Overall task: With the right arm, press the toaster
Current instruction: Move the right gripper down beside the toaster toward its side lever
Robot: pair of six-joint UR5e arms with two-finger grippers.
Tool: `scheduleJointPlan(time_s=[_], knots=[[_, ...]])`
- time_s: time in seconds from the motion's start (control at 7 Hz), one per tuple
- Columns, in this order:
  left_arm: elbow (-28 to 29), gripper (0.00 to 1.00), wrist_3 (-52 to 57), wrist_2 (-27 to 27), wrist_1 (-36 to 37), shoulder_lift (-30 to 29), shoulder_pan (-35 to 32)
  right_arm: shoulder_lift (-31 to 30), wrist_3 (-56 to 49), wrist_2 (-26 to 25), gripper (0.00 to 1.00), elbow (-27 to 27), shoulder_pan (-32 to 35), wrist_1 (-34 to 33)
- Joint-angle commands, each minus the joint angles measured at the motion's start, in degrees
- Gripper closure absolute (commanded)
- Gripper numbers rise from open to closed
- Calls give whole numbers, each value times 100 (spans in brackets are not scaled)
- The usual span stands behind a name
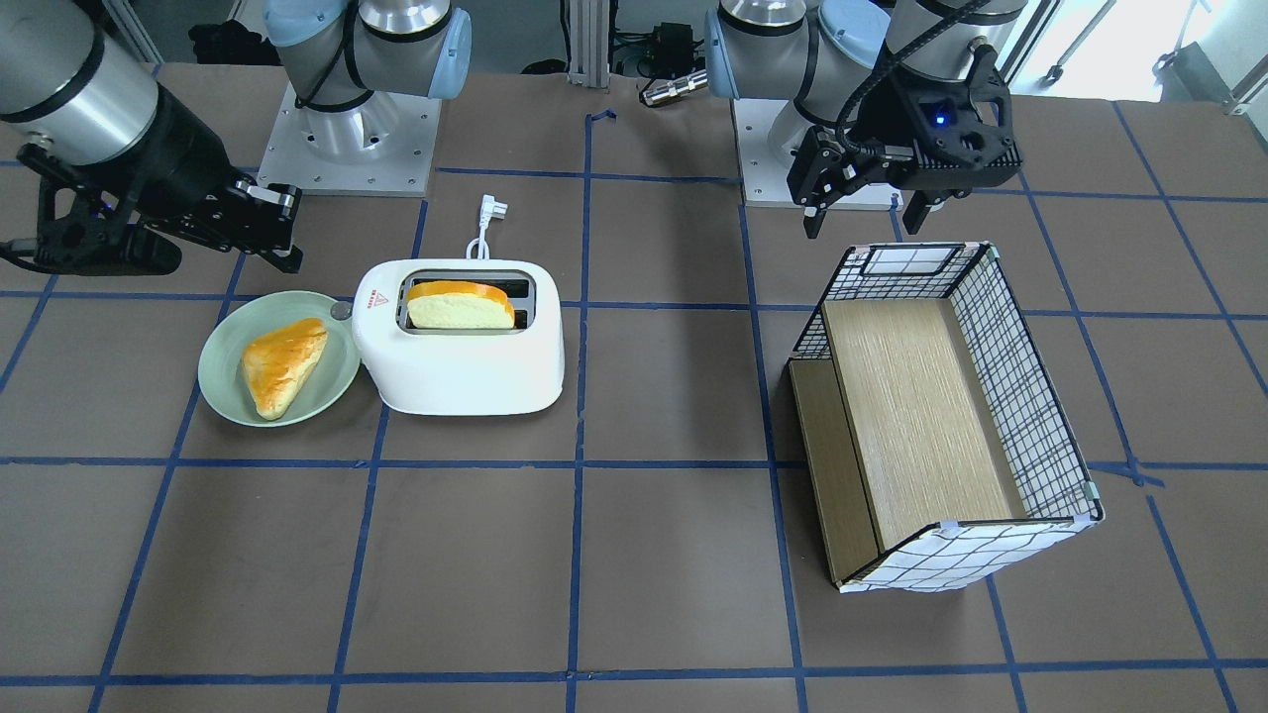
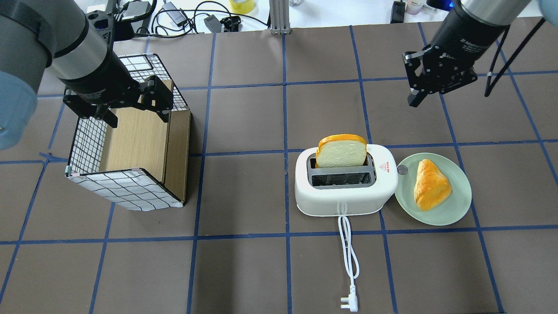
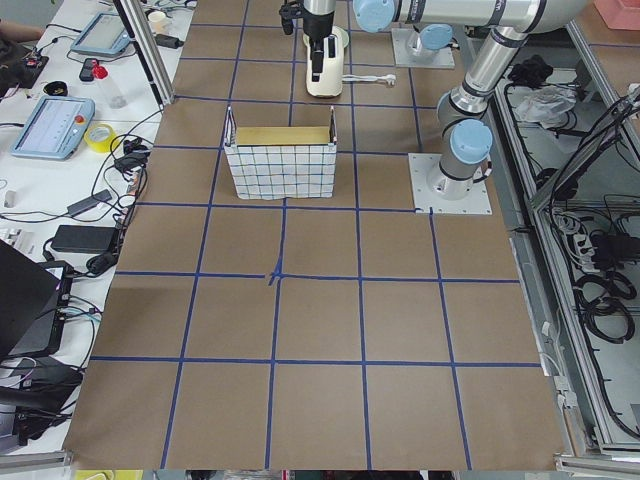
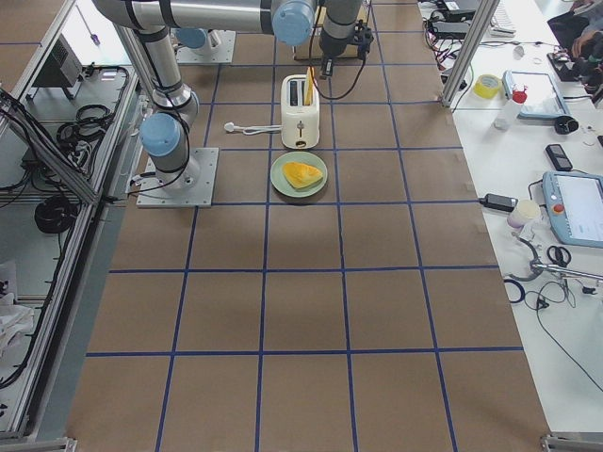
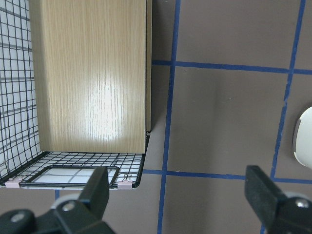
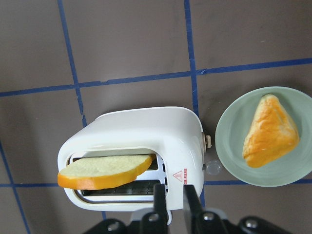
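The white two-slot toaster (image 1: 466, 366) (image 2: 344, 200) stands on the table with a slice of bread (image 1: 461, 307) (image 2: 341, 152) upright in one slot. Its small grey lever knob (image 1: 342, 310) (image 2: 402, 170) is at the end facing the plate. My right gripper (image 1: 282, 233) (image 2: 414, 98) hangs in the air near that end, clear of the toaster. In the right wrist view the toaster (image 6: 146, 131) lies below, and the right gripper (image 6: 174, 197) is shut and empty. My left gripper (image 1: 862, 213) (image 2: 135, 109) (image 5: 178, 181) is open and empty over the basket.
A pale-green plate (image 1: 223, 386) (image 2: 457, 205) with a triangular bread piece (image 1: 282, 361) (image 2: 430, 189) sits right beside the lever end. The toaster's white cord and plug (image 2: 348, 301) trail toward the robot. A checked wire basket (image 1: 1030, 396) (image 2: 126, 187) with a wooden insert stands under the left arm.
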Motion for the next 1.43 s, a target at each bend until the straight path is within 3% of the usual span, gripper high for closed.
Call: scheduleJointPlan(time_s=[0.0, 0.29, 0.57, 1.29], knots=[[0, 0, 0, -8, 0, 0, 0, 7, -1444, 1111, 100, 497, -937, 713], [0, 0, 0, 1, 0, 0, 0, 7, -3112, 1771, 100, 1164, -1466, 1188], [0, 0, 0, 1, 0, 0, 0, 33, -4432, 2090, 100, 2007, -1950, 1120], [0, 0, 0, 1, 0, 0, 0, 481, -4896, 2170, 100, 2651, -2031, 94]])
